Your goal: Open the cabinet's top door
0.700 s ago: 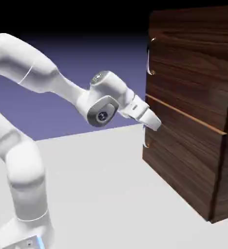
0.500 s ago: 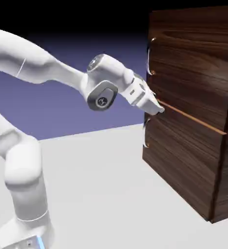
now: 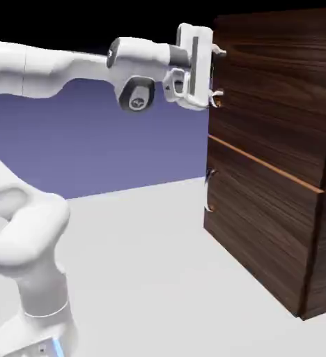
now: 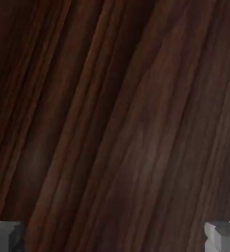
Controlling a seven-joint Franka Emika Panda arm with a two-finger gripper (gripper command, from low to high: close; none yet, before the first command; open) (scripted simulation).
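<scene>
No readable writing to be found, tbh. The gripper [image 3: 217, 73] has been raised since the earlier frame, fingers spread wide, now at the top door [image 3: 277, 97], which is seen around 2 o'clock, still closed.

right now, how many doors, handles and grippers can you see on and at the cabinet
doors: 2, the top door and the lower door
handles: 1 in plain view, the lower handle
grippers: 1, the gripper, open
total: 4
</scene>
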